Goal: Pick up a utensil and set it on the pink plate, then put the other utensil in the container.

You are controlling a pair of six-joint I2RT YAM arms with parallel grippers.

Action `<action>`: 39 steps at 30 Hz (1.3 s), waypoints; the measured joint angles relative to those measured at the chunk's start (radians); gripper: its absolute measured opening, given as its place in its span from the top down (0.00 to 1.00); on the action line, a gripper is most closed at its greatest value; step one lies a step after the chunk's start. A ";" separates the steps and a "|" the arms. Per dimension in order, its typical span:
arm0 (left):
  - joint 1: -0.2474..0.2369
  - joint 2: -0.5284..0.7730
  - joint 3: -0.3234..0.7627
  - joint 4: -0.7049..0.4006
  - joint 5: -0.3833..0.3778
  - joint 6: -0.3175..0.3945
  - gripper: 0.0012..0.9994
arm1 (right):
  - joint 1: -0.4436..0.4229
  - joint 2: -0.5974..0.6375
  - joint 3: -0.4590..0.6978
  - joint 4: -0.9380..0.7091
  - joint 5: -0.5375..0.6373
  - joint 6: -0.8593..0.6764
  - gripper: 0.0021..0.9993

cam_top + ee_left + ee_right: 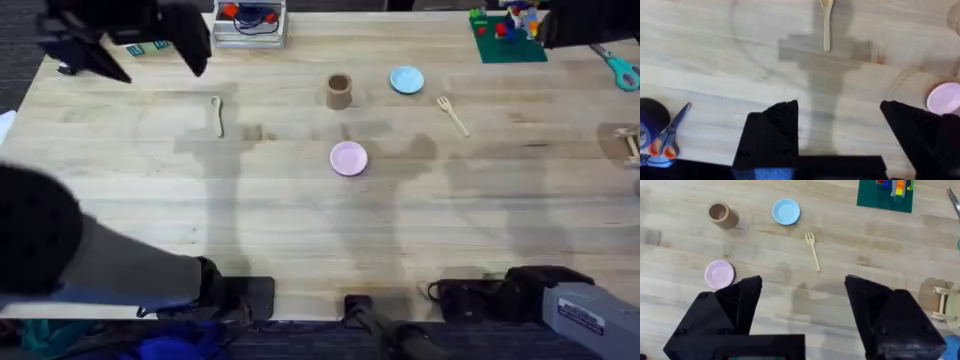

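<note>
Both your tools hang open, holding nothing. The spoon (216,113) lies flat, well left of the pink plate (348,158); fingers may skid off.

The wooden table (300,230) is bare across the lower middle of the overhead frame, giving unobstructed passage from both arm bases toward the centre. The pink plate (348,158) sits alone at centre with open wood on all sides. The spoon (216,112), centre left, has free wood around it. The fork (452,113), centre right, lies near the blue plate (406,80). The brown cup (339,91) stands upright above the pink plate, an obstacle between the utensils.
</note>
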 joint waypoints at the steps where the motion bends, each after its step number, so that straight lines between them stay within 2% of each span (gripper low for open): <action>1: -0.002 0.021 0.000 0.018 0.001 0.000 0.01 | 0.000 0.000 0.000 0.000 0.000 0.000 0.00; 5: -0.005 0.076 -0.024 0.120 0.001 0.000 0.01 | 0.000 0.000 0.000 0.000 0.000 0.000 0.00; 14: -0.005 0.132 -0.187 0.327 0.002 0.000 0.01 | 0.000 0.000 0.000 0.000 0.000 0.000 0.00; 20: -0.005 0.210 -0.244 0.393 0.026 0.009 0.01 | 0.000 0.000 0.000 0.000 0.000 0.000 0.00; 33: -0.006 0.355 -0.246 0.479 0.035 -0.008 0.01 | 0.000 0.000 0.000 0.000 0.000 0.000 0.00; 39: -0.011 0.368 -0.250 0.524 0.035 -0.021 0.01 | 0.000 0.000 0.000 0.000 0.000 0.000 0.00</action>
